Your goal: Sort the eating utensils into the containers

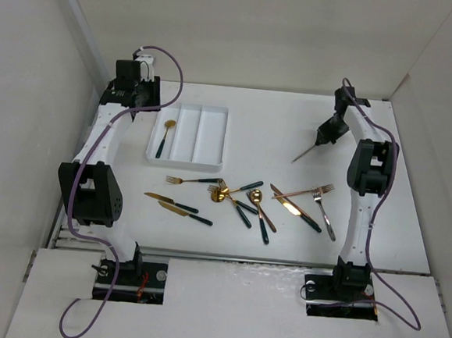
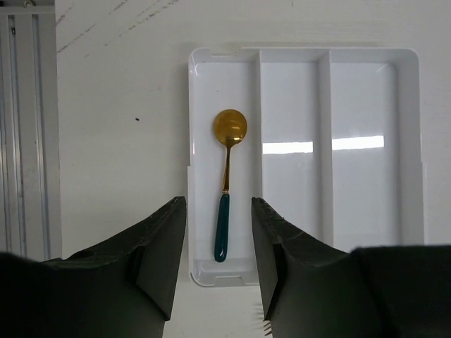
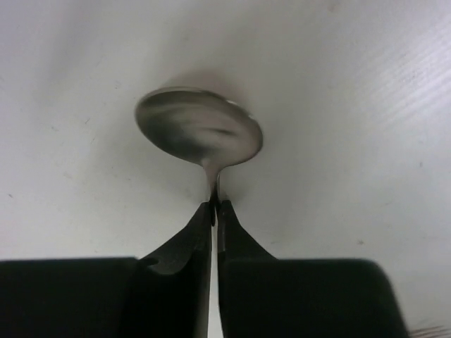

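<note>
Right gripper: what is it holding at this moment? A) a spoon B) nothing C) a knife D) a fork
A: in the right wrist view the right gripper is shut on the neck of a silver spoon, whose rounded bowl sits just past the fingertips.

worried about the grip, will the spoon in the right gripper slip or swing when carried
Probably stiff: the spoon looks like polished metal, so no flopping. It may be slippery, and the right gripper pinches only its thin neck, so it could pivot or slide.
</note>
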`<state>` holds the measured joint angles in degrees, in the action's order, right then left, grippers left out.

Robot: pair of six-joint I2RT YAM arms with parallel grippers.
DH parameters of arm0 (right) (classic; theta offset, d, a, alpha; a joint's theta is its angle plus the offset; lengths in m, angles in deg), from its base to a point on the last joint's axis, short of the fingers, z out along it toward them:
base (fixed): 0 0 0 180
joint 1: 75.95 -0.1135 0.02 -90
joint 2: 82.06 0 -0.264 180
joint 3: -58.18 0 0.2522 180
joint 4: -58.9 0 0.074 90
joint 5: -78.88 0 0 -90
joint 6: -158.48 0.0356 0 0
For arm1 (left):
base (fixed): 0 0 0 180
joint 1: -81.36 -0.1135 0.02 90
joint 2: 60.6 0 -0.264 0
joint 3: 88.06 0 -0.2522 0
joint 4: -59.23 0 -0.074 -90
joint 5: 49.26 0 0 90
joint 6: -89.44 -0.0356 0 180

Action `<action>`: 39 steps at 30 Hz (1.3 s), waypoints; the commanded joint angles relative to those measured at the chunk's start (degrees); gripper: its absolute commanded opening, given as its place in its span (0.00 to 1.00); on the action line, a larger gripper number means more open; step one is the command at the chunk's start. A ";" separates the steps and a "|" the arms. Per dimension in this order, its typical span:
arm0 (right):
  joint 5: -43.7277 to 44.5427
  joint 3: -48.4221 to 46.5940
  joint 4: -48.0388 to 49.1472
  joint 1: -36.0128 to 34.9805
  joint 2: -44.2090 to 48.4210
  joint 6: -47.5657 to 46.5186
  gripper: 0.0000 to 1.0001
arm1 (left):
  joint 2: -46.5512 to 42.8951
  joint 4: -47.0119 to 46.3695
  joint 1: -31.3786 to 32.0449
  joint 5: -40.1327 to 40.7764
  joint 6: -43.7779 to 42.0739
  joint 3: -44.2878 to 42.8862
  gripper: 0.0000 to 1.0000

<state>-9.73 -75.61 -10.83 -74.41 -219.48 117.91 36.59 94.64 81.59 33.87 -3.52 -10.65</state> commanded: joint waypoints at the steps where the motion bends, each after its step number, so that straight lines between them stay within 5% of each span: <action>1: -1.30 -4.68 -4.40 0.30 -4.59 -10.82 0.02 | -2.79 0.06 -0.58 0.63 -0.03 -3.10 0.39; 11: 3.88 -0.14 1.36 -9.00 0.12 -29.38 0.00 | -2.27 1.64 -0.58 0.63 -0.55 -3.62 0.39; 20: -5.95 20.17 23.60 -10.06 17.97 -24.21 0.00 | -3.32 3.31 2.75 -6.04 -3.97 -2.57 0.36; 29: -8.06 19.57 31.27 -11.82 23.61 -20.87 0.00 | -3.32 4.98 10.40 -16.76 -7.85 -2.04 0.36; 39: -11.85 15.53 39.52 -21.75 31.86 -14.46 0.00 | -0.42 6.04 18.57 -32.76 -9.43 -7.57 0.67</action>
<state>-19.00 -55.92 20.84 -92.24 -192.66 100.35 36.52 101.51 98.34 7.64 -12.16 -13.50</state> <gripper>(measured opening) 0.035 0.647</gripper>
